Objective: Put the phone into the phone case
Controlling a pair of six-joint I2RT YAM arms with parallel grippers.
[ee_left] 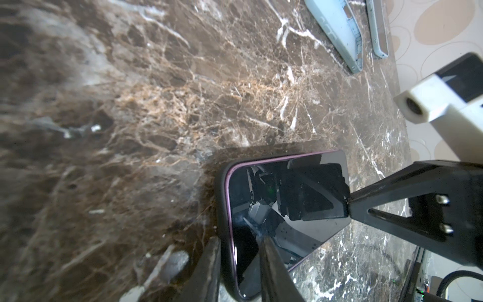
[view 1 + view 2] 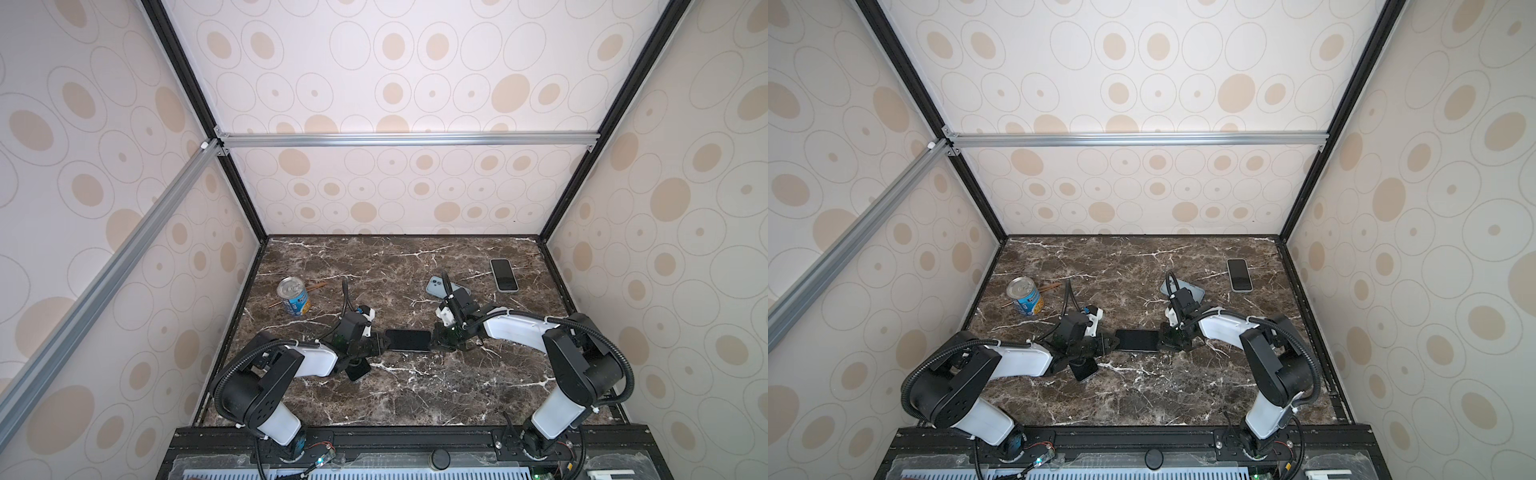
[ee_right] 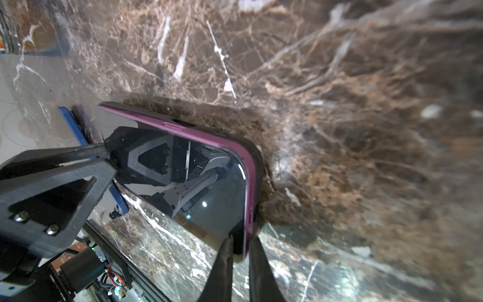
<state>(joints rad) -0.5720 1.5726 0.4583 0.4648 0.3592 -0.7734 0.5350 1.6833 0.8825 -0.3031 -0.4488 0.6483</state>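
Left fingers (image 1: 271, 266) and right fingers (image 3: 222, 277) on purple phone (image 2: 408, 340) in black case (image 1: 221, 204)

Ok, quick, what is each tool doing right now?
Left tool: closed on one end of the phone.
Right tool: closed on the phone's other end.

Both arms are stretched low and inward, elbows bent, forearms angled toward the middle. The left gripper (image 2: 384, 345) and right gripper (image 2: 433, 338) face each other tip to tip, wrists tilted downward, each with its jaws pinched narrow on an opposite end of the phone (image 2: 407, 340).
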